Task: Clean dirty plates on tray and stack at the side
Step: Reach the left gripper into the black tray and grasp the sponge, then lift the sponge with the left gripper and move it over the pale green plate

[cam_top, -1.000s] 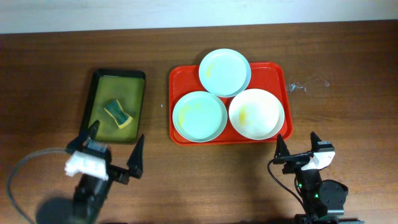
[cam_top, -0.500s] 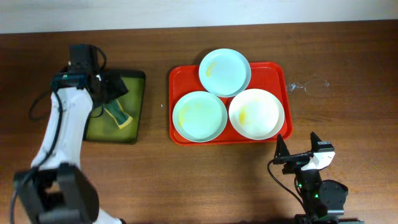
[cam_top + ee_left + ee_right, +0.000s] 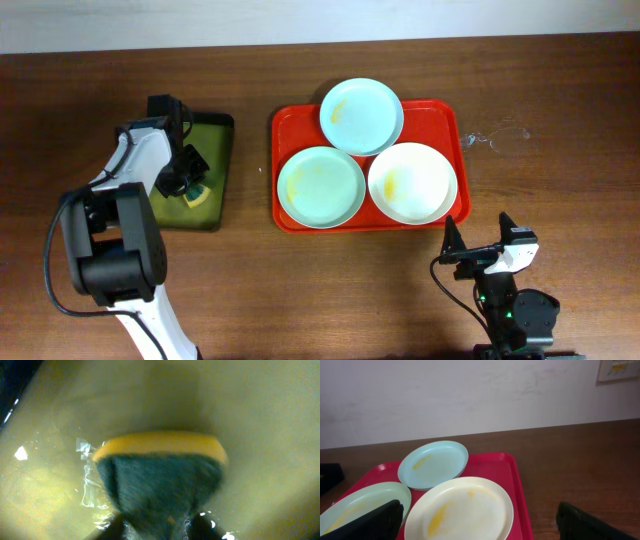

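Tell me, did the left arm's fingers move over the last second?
Yes. In the overhead view the left fingers swung from in front of the dark green-lined tray, nearer the robot, away onto it, now above the sponge.

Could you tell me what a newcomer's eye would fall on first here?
The bright red rectangular plastic tray sits mid-table, carrying three round shallow plates with yellow smears: two pale blue-green, one cream-white. Left of it, the left gripper is down at a yellow-and-green sponge in a dark tray with olive-green inside.
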Tool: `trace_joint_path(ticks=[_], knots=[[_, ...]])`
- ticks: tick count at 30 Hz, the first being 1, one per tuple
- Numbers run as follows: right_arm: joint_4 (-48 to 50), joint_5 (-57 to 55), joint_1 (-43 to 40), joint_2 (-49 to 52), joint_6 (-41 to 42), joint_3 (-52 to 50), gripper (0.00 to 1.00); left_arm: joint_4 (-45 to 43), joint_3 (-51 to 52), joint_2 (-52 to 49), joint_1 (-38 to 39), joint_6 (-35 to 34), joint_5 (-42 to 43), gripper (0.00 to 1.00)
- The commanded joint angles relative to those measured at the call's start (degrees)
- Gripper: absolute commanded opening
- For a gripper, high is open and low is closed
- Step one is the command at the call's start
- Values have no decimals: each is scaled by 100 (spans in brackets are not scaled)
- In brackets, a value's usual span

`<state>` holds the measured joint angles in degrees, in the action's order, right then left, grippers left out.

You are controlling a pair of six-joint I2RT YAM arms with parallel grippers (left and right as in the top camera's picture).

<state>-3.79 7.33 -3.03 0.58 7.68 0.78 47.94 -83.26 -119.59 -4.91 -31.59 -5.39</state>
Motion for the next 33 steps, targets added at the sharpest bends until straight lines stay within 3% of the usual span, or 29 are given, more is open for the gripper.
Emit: trace_joint_path(ticks=[1, 2, 3, 4, 8, 9, 10, 12, 13, 14, 15, 16, 21, 22, 25, 26, 30, 33], knots=[[-7, -46, -33, -37, 4, -46, 98, 7, -48, -192, -57, -7, -153, 0], [-7, -46, -33, -37, 4, -46, 98, 22, -46, -192, -57, -7, -151, 35], [-9, -48, -33, -37, 4, -46, 98, 74, -48, -192, -57, -4, -151, 87], [-9, -48, -33, -37, 4, -46, 98, 151, -48, -192, -57, -4, -138, 100], [-9, -46, -33, -37, 4, -46, 99, 566, -48, -192, -57, 170, 219, 99], [-7, -48, -33, -37, 4, -46, 98, 667, -48, -192, -57, 168, 221, 87], [-9, -46, -33, -37, 4, -46, 98, 682, -48, -192, -57, 170, 219, 57], [-9, -46, -33, -37, 4, -46, 98, 658, -48, -192, -59, 168, 153, 15], [-9, -46, -33, -37, 4, -46, 98, 610, -48, -192, -57, 166, -31, 0], [-9, -46, -33, -37, 4, -46, 98, 533, -48, -192, -57, 168, -166, 11], [-9, -46, -33, -37, 4, -46, 98, 452, -48, -192, -57, 168, -256, 68], [-7, -46, -33, -37, 4, -46, 98, 382, -48, -192, -57, 168, -260, 100], [-9, -46, -33, -37, 4, -46, 98, 72, -48, -192, -57, 170, -715, 100], [-7, -46, -33, -37, 4, -46, 98, 68, -48, -192, -57, 170, -715, 90], [-7, -48, -33, -37, 4, -46, 98, 129, -55, -190, -57, 170, -713, 20], [-7, -48, -33, -37, 4, -46, 98, 184, -103, -190, -57, 273, -713, 4], [-7, -46, -33, -37, 4, -46, 98, 1482, -1158, -190, -57, 426, -706, 0], [-7, -46, -33, -37, 4, -46, 98, 2929, -2776, -190, -46, 424, -531, 0]])
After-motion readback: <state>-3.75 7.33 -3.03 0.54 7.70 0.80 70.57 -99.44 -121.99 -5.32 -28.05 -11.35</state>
